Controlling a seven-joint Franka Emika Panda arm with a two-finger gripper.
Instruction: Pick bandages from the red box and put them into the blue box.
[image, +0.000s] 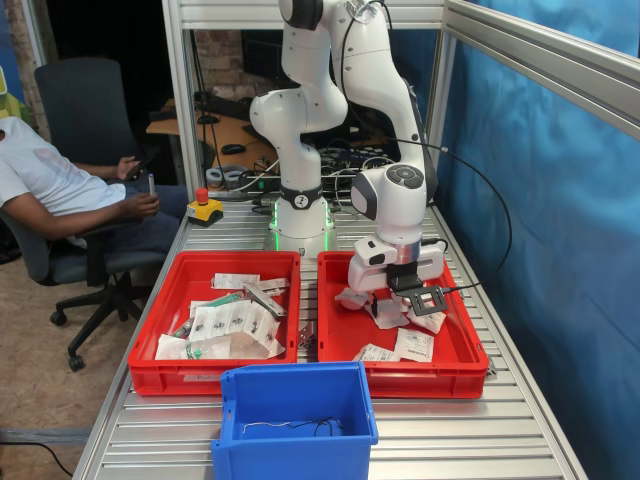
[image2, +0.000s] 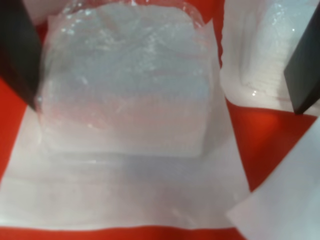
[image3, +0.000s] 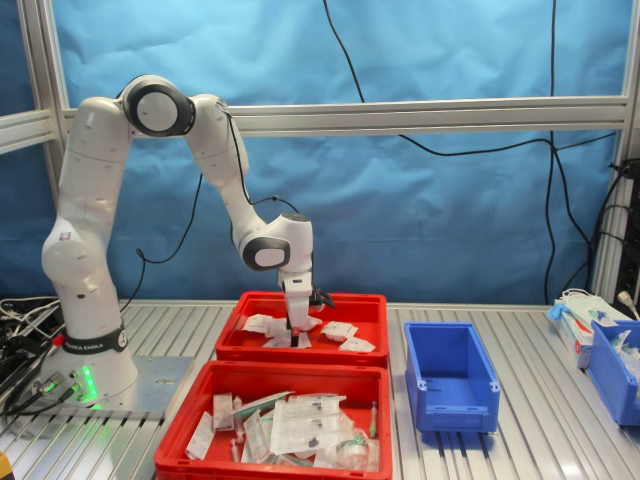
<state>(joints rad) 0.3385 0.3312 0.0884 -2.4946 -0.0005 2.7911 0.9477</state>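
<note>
The arm rises from its base behind the red box (image: 340, 345), folds over at the elbow and drops its forearm almost straight down, so the wrist hangs vertically over the box's middle. The gripper (image: 392, 312) is lowered right into the box, its fingertips down among the bandages (image: 413, 344).

In the wrist view the two dark fingers (image2: 17, 50) stand wide apart, one on each side of a puffy clear-topped packet (image2: 125, 85) lying flat on its white backing on the red floor. The jaws are spread and not pressing on it; whether the tips touch the packet's edges I cannot tell. Another white packet lies just beside it, partly under the far finger.

More bandages are scattered around the gripper inside the red box, some toward the box's front wall. The blue box (image: 295, 420) sits on the table just outside the red box's front corner, apart from the arm. In the second exterior view the gripper (image3: 296, 340) stands upright inside the red box, with the blue box (image3: 449, 375) beside it.
</note>
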